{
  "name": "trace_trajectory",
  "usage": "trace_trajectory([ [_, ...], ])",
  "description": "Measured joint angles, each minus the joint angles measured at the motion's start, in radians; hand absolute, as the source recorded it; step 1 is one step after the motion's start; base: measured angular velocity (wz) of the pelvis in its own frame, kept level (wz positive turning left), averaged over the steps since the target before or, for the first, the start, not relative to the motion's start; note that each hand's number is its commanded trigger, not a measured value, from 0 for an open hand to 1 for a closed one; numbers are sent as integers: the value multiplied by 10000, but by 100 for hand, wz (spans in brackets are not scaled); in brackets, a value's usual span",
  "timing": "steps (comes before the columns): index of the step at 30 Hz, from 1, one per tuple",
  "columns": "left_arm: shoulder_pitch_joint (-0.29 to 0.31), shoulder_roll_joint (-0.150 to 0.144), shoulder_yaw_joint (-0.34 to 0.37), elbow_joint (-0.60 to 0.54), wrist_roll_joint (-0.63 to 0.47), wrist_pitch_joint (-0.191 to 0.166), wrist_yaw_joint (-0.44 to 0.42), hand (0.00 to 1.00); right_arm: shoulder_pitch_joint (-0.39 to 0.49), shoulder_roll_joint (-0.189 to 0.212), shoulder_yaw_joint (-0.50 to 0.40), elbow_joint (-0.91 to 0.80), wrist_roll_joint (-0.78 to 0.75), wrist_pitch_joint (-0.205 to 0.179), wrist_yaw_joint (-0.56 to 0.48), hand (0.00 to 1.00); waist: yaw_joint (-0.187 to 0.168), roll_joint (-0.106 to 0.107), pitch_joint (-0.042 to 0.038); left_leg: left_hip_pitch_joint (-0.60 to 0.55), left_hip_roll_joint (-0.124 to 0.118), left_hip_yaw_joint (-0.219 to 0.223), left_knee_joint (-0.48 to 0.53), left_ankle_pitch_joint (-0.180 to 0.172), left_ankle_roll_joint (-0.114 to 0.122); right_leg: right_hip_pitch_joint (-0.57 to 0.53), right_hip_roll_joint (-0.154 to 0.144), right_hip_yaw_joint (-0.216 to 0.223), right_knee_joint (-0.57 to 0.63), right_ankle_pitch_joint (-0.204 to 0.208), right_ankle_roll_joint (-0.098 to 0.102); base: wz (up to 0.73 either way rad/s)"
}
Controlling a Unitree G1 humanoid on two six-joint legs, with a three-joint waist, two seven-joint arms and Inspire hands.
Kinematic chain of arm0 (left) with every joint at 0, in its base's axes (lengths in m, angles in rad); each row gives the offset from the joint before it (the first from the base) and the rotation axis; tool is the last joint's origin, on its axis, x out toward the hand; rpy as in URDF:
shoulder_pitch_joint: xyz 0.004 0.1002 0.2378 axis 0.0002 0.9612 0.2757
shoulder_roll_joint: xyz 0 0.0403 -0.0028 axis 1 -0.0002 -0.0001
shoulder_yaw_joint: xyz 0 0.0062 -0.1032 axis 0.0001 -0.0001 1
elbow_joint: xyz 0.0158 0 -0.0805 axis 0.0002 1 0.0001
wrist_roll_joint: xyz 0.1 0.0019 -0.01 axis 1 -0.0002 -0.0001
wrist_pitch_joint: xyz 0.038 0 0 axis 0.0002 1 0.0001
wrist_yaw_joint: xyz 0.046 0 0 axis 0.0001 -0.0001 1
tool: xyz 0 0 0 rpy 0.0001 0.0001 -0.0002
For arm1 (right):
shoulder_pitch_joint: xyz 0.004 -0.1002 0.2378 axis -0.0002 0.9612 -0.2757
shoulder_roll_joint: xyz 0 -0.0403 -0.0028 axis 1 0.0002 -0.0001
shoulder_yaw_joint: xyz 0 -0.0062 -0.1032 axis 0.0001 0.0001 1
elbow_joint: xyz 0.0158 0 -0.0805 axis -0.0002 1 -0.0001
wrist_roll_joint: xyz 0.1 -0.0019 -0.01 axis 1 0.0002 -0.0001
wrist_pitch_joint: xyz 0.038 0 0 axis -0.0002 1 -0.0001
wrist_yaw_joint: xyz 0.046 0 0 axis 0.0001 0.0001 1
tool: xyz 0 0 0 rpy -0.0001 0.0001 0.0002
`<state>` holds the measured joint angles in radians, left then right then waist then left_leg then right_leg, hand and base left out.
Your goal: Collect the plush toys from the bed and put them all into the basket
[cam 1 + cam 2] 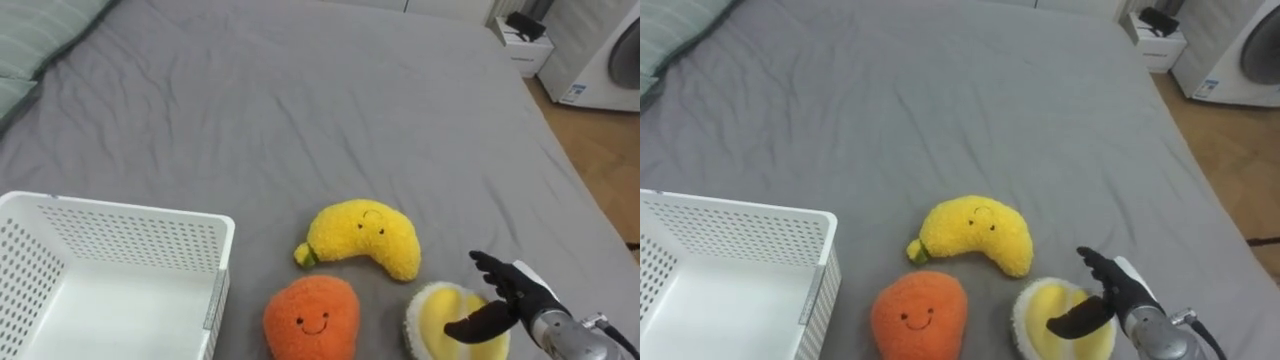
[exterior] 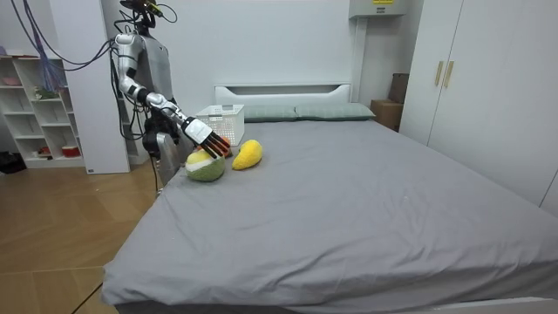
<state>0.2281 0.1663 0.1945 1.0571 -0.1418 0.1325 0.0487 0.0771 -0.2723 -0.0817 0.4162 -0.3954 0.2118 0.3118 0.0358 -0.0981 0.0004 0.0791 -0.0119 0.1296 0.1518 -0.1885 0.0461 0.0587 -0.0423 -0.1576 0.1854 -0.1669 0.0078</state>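
Three plush toys lie on the grey bed [image 1: 300, 110] near its front edge. They are a yellow banana plush [image 1: 365, 238], an orange plush [image 1: 312, 318] with a smiling face, and a round yellow-and-white plush [image 1: 440, 318]. My right hand [image 1: 515, 290] hovers over the round plush's right side, open, with fingers spread and the thumb reaching across the plush. In the room view the same hand [image 2: 209, 135] hangs just above the round plush [image 2: 205, 166]. A white slatted basket [image 1: 130, 225] stands empty on the bed to the left of the toys.
Pillows [image 1: 40, 40] lie at the far left. A white nightstand [image 1: 525, 45] and a white appliance [image 1: 610, 60] stand beyond the bed's right edge, over wooden floor [image 1: 610, 160]. In the room view I stand at the bedside near white shelves [image 2: 35, 105].
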Motion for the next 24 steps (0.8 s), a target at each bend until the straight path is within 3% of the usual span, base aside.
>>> trace_trajectory([
  [5,-8,0,-1,-42,60,0,18,0,1,0,1,20,-607,86,435,0,-8,22,8,-19,0,7,-3,0,0,-3,25,23,2,0,0,0],
  [6,1,2,-9,-50,63,1,32,0,1,0,13,19,-711,87,517,12,2,21,7,-23,0,7,-5,0,0,3,34,20,-1,0,0,0],
  [8,-7,2,-13,-50,62,12,41,0,1,7,61,19,-859,97,648,53,4,20,9,-23,-1,-2,-5,0,0,19,32,5,-9,0,0,0],
  [9,-6,2,-12,-50,63,27,43,0,0,7,124,18,-940,126,751,60,4,16,8,-23,-1,-7,-5,0,0,25,32,-2,-14,0,0,0],
  [12,-10,2,-12,-50,63,116,45,0,-10,9,201,13,-1195,286,868,96,8,15,8,-8,-2,-24,-5,0,0,58,31,-26,-24,0,0,1],
  [13,-41,6,-16,-50,61,118,45,0,-31,9,198,13,-1274,298,866,100,7,18,9,-3,-3,-44,-3,0,0,88,30,-48,-48,0,0,4],
  [24,-124,-4,-71,-54,-61,125,60,0,-97,197,506,676,-1369,314,1013,100,107,12,2,23,7,-116,1,0,-1,132,59,-87,-131,46,-7,1],
])
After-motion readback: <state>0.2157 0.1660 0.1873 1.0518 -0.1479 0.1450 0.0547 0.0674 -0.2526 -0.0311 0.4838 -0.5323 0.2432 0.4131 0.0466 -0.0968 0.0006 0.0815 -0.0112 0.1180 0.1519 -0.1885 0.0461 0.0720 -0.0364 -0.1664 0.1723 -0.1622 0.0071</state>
